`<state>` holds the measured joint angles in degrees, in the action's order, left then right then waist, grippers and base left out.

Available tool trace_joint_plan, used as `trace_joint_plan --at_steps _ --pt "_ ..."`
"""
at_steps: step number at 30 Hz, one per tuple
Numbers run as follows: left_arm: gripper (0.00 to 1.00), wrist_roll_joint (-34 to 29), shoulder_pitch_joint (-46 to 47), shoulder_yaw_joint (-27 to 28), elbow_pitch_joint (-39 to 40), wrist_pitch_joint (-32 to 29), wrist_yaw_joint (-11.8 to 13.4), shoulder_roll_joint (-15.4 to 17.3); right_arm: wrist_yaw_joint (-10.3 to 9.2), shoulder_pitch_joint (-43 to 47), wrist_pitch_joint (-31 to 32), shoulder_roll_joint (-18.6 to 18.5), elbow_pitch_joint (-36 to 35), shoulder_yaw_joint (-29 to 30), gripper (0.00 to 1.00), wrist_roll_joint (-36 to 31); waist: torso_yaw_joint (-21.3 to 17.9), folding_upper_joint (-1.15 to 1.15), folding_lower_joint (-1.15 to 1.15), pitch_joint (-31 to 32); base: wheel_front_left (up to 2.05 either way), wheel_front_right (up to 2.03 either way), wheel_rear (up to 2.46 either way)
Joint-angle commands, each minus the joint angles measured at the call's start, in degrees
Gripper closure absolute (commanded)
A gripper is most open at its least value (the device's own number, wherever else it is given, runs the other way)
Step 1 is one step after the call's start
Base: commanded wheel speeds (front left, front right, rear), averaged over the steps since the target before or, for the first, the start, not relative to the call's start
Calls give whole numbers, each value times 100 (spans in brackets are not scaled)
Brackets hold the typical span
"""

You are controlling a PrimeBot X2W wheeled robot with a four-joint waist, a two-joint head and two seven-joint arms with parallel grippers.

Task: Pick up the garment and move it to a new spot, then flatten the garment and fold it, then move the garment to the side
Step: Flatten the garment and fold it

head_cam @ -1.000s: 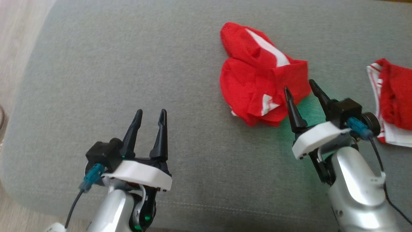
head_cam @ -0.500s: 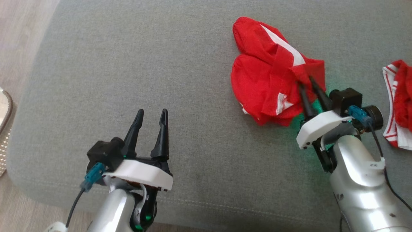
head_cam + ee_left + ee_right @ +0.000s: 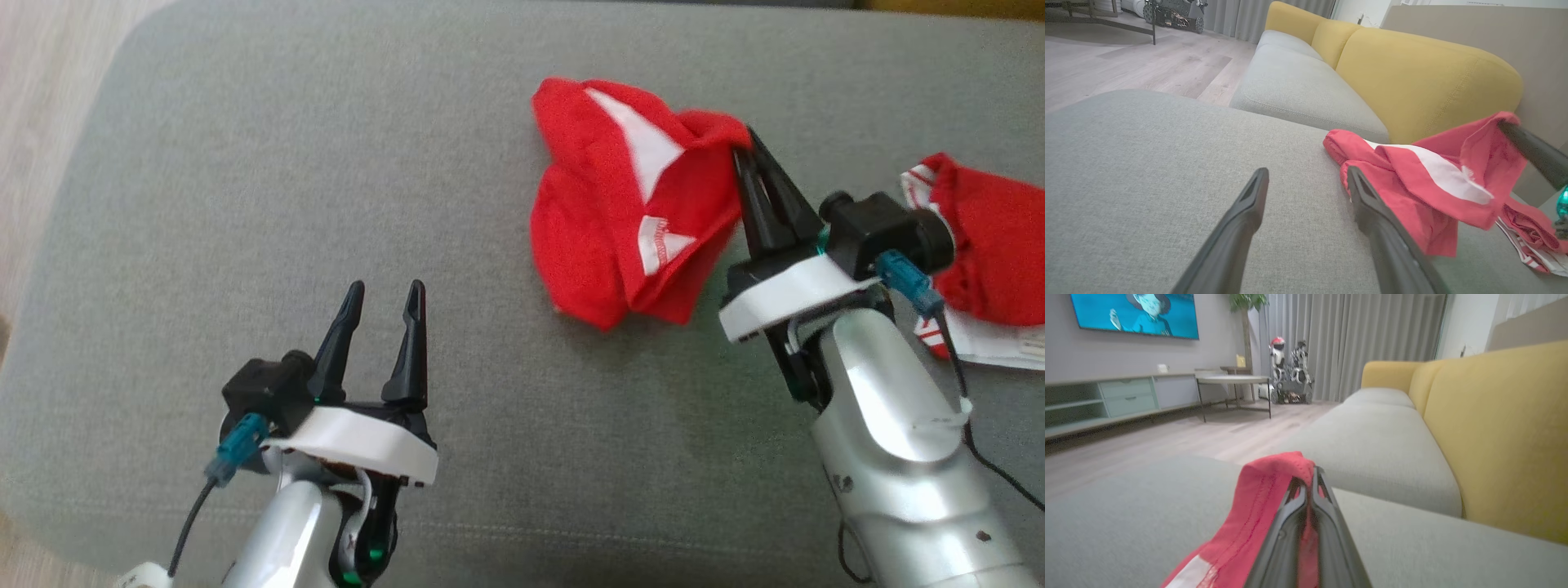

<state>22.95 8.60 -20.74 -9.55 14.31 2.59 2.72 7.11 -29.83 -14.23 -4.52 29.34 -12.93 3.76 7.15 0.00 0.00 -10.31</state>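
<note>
Right pincer [image 3: 747,147] clamps a fold of the red garment [image 3: 596,220], the pinched edge hidden between the closed jaws. In the right wrist view, the cloth runs off the bottom edge. Lettering on the lower white patch [image 3: 660,245] is too small to read. A second red-and-white garment [image 3: 992,237] lies partly hidden behind the right wrist camera [image 3: 878,233] and is cut off at the head view's right edge.

red cloth garment [image 3: 588,220], matt grey woven cushion [image 3: 286,204], glossy silver forearm [image 3: 890,425]
</note>
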Motion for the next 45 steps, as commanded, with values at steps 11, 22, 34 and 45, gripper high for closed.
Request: trace_joint_plan --at_steps 11,22,34,45 --pt "0 65 -117 278 192 69 79 16 37 1539 174 -141 -1552 268 100 833 -481 0 0 488 0 0 0" --pt "0 -27 -95 238 109 69 6 16 37 2533 308 -199 -1029 943 100 810 -810 0 0 570 0 0 0" --pt "0 -54 -121 200 47 69 -32 16 37 2635 236 -209 -313 1245 0 422 -860 0 0 667 0 0 0" --pt "0 18 -165 263 144 69 7 16 37 2489 -26 -24 -1267 1135 0 659 -956 0 0 760 0 0 0"
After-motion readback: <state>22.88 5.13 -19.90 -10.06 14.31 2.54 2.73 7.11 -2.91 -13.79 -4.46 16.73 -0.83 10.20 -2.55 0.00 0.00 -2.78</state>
